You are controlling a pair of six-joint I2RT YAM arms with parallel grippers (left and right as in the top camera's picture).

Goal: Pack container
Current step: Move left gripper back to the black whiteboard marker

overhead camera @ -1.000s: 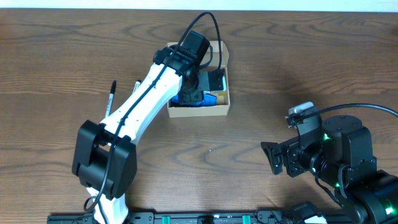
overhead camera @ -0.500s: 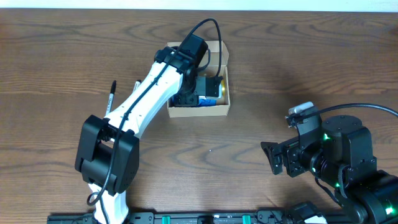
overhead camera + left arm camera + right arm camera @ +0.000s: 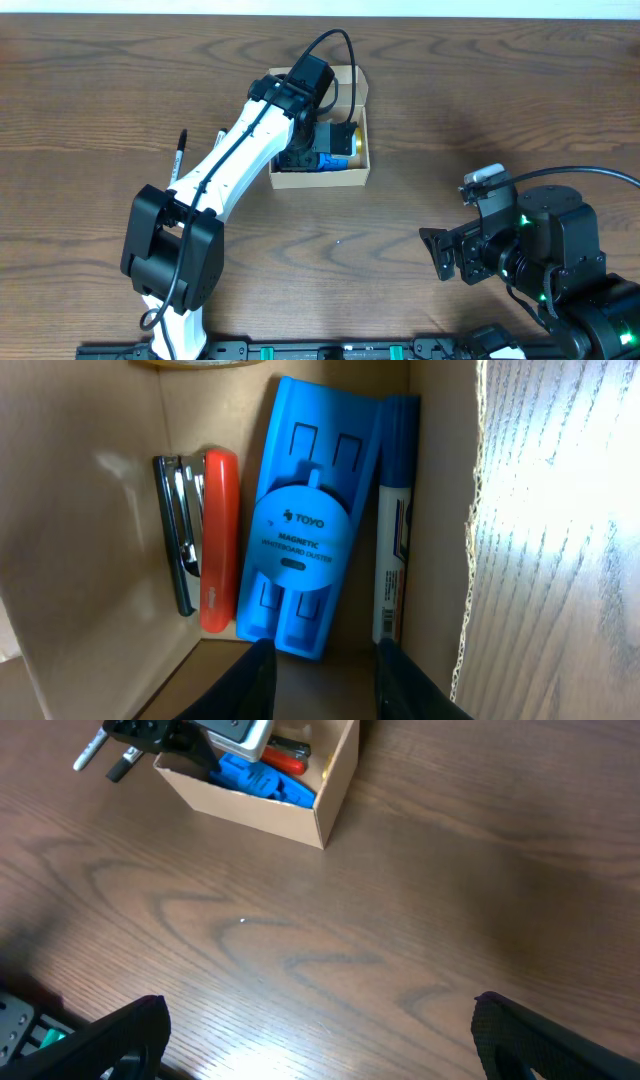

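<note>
Parted the jaws of the left gripper (image 3: 325, 660) partway, from nearly shut a second ago. Now spread just off the near end of the blue eraser (image 3: 300, 540), gripping nothing. Shifted the wrist a little inside the container (image 3: 320, 181), covering more blue along its front wall in the overhead view. Swung the dark shoulder block of the left arm (image 3: 235, 150) slightly toward the right arm's side of the counter (image 3: 450, 120). Done within the first half second.
</note>
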